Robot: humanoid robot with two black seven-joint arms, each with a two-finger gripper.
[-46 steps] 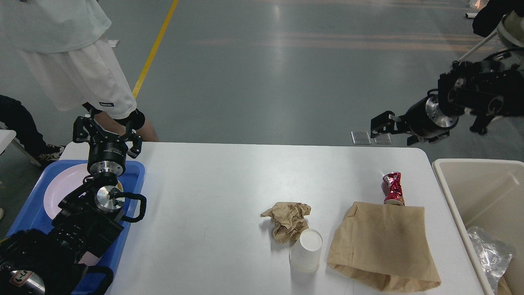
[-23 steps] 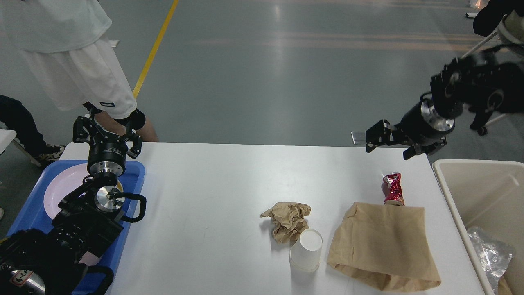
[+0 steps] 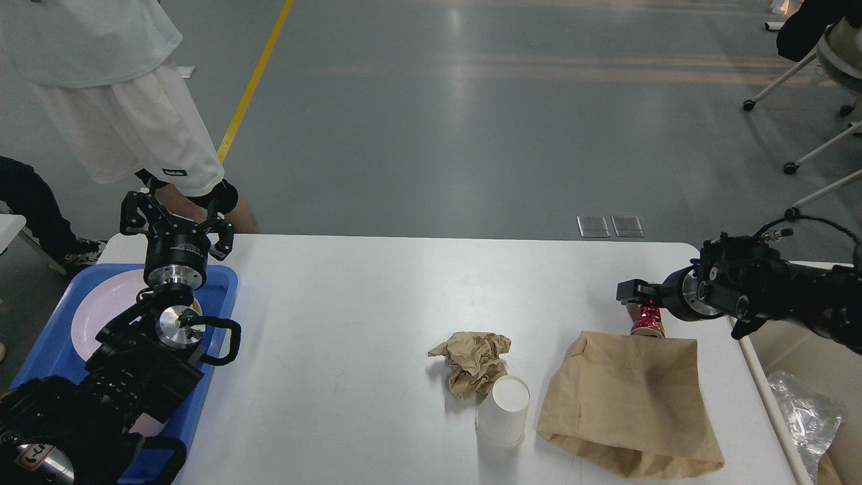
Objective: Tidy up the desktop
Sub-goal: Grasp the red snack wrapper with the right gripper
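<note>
Four bits of litter sit on the desktop (image 3: 350,303): crushed red can (image 3: 648,322), brown paper bag (image 3: 630,397), crumpled paper (image 3: 475,360), white cup (image 3: 502,411). A second ago my right gripper (image 3: 630,293) hung high beyond the far edge; now it has dropped to the can's top, so I judge a pickup is starting, though I cannot tell its finger state. My left gripper (image 3: 175,219) stays spread open over the blue tray (image 3: 222,283).

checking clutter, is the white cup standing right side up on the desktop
No, the white cup stands mouth down on the desktop.
</note>
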